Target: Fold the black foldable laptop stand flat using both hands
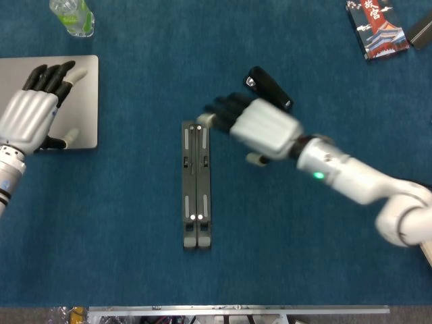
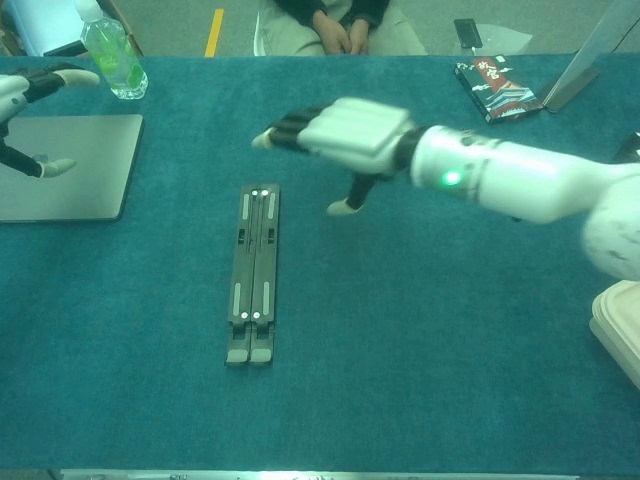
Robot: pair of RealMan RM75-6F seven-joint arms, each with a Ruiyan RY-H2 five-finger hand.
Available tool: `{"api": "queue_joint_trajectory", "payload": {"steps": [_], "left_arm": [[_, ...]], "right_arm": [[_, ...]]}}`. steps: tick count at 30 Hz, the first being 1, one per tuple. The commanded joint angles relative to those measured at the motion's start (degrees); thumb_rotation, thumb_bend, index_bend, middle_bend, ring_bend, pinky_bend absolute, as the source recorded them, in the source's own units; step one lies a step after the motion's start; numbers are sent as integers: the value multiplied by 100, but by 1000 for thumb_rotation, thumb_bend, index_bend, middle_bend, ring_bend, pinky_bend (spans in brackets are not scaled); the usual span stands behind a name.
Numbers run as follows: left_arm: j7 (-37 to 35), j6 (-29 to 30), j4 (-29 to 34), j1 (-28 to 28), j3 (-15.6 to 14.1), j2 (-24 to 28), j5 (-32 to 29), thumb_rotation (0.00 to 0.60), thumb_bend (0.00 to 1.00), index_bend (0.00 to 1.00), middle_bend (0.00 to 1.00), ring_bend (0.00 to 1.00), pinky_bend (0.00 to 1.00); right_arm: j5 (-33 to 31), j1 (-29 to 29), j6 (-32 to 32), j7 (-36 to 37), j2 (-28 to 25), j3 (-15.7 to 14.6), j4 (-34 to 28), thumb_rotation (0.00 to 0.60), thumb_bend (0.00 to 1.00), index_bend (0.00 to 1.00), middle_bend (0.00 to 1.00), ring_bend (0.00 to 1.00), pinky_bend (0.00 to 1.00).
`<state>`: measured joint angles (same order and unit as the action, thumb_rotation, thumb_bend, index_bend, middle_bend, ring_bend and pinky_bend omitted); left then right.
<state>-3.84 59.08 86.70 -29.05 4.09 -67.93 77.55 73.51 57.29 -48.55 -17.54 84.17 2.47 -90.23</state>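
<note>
The black laptop stand (image 1: 196, 183) (image 2: 253, 273) lies flat and closed on the blue cloth, a long narrow bar with its two halves side by side. Nothing touches it. My right hand (image 1: 260, 126) (image 2: 345, 133) hovers above and to the right of the stand's far end, fingers spread, empty. My left hand (image 1: 34, 111) (image 2: 25, 100) is far left over the grey laptop (image 1: 81, 101) (image 2: 75, 165), fingers apart, holding nothing.
A black stapler (image 1: 270, 88) sits behind my right hand, partly hidden by it in the chest view. A green bottle (image 1: 72, 16) (image 2: 113, 57) stands at the back left. A printed box (image 1: 376, 27) (image 2: 497, 90) lies back right. A white container's edge (image 2: 622, 335) shows far right.
</note>
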Motion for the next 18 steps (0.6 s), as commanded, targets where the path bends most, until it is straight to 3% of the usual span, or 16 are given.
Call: {"api": "queue_joint_trajectory", "payload": {"steps": [1,4,9,18], "left_arm": [[119,101,25,58,29,-37,-76,600,293,0,0,0,0],[261,216,33,112,43,-48,-118,600,293,0,0,0,0],[649,680,251,395,65,40,-295,600,293,0,0,0,0],[1025,1236,717,886,-116,259,-314,600,293,0,0,0,0]], "right_arm": [[-369,-471,-529,-374,-453,-36,-512,600,188,0,111,0,123],[-388,-679,-789,-492,-630,-98,-657,600,190,0,118,0,123],[-406,-1496,-1669,-508,-1177,-397,-1048,600,190,0,119,0,123],[-161,-2608,-2588,25,-1683,-713,-1105,600,190,0,119,0,123]]}}
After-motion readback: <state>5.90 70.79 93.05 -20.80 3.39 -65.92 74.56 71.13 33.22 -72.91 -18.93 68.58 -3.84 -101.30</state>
